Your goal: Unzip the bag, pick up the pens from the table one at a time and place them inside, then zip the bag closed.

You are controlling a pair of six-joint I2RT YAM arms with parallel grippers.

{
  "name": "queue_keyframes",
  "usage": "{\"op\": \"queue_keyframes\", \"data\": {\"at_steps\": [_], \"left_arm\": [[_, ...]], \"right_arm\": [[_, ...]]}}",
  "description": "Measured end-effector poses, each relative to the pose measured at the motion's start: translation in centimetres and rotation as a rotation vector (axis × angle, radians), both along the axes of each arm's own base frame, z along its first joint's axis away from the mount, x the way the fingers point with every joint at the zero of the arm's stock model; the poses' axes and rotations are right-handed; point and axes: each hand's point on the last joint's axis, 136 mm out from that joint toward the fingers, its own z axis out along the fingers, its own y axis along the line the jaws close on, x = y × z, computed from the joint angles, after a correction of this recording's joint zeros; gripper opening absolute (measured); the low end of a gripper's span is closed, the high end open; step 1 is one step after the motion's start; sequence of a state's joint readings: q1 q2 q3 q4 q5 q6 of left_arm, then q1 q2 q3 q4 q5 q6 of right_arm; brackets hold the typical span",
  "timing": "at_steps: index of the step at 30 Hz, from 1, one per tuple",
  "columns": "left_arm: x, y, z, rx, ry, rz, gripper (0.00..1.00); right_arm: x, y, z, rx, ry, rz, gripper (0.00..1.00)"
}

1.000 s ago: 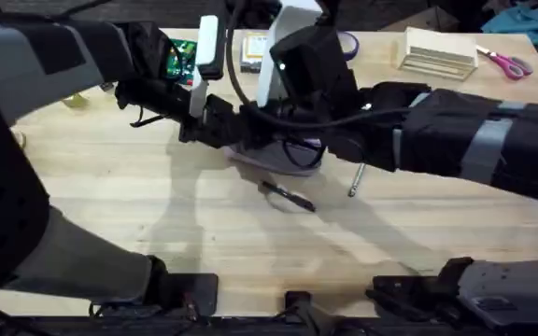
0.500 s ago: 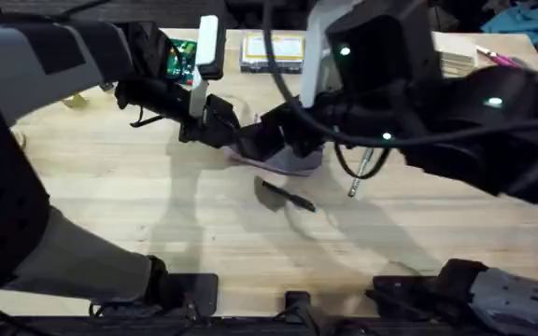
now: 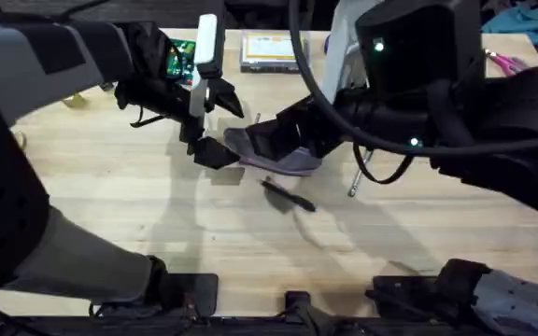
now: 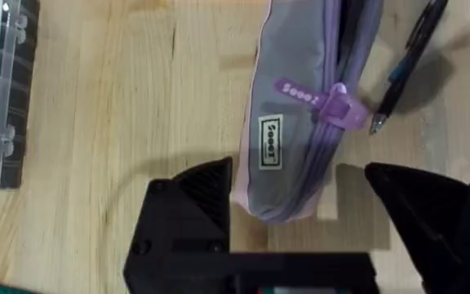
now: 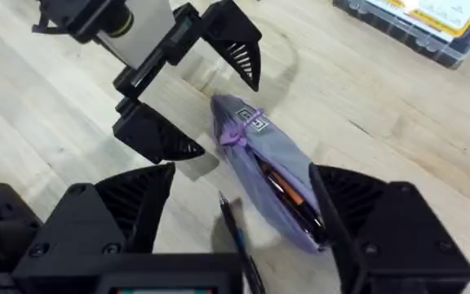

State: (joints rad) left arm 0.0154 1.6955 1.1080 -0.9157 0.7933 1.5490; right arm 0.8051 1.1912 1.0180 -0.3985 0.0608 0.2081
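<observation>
The lilac and grey bag (image 3: 283, 161) lies mid-table, its zipper parted so that an orange item shows inside (image 5: 284, 186). My left gripper (image 3: 222, 129) stands open around the bag's left end, one finger on each side (image 4: 190, 204), and the purple zipper pull (image 4: 337, 110) sits just beyond them. Hovering open over the bag is my right gripper (image 5: 243, 220), holding nothing. A dark pen (image 3: 288, 196) rests on the table (image 3: 157, 224) just in front of the bag, also seen as the dark pen (image 5: 235, 229). The silver pen (image 3: 357, 179) lies to the bag's right.
A clear plastic box (image 3: 269, 51) with a yellow label sits at the back edge. Pink-handled scissors (image 3: 507, 63) lie at the far right. My right arm is bulky over the right half of the table. The wood in front of the pens is bare.
My left gripper's fingers have spread apart at the bag's end. The right arm has swung rightward and higher, uncovering the clear box. The pens have not moved.
</observation>
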Motion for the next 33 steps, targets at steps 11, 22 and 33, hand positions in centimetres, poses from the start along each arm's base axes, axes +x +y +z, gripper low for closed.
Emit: {"op": "queue_keyframes", "data": {"at_steps": [11,22,33], "left_arm": [[-0.1,0.0,0.2,0.0,0.0,0.0,0.993],[-2.7,1.2,6.6,0.003,-0.115,0.045,0.993],[-6.8,2.3,9.3,0.0,-0.055,0.107,0.993]], "right_arm": [[0.0,-0.1,0.0,-0.002,0.001,-0.002,0.998],[0.1,-0.8,0.9,0.0,0.034,0.043,0.998],[-0.3,-1.6,3.4,-0.047,0.002,0.127,0.997]]}}
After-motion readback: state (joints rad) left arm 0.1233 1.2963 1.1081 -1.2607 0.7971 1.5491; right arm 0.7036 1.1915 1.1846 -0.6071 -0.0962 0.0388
